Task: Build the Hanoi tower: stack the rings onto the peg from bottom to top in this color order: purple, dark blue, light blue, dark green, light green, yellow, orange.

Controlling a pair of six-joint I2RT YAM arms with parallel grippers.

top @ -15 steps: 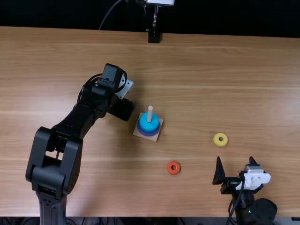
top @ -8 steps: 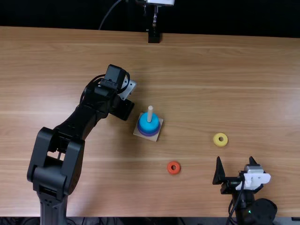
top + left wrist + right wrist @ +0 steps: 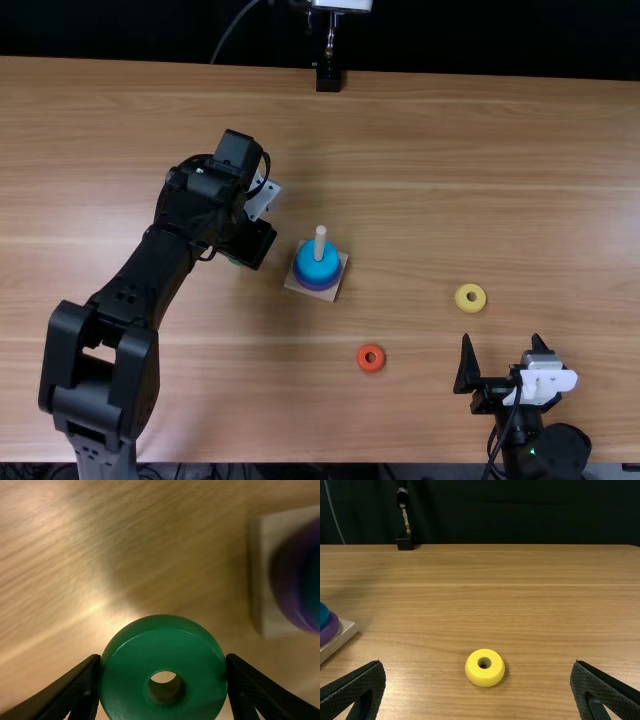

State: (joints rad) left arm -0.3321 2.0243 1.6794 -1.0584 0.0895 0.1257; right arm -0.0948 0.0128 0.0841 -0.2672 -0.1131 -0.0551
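The left gripper (image 3: 250,245) pinches a green ring (image 3: 165,652) between its two fingers, to the left of the wooden base (image 3: 333,292). On the base, around the peg (image 3: 320,240), blue lies above the purple ring (image 3: 317,287). Next, the orange ring (image 3: 371,367) and then the yellow ring (image 3: 463,304) lie on the table (image 3: 400,140). The right gripper (image 3: 503,345) is spread, near the yellow ring.
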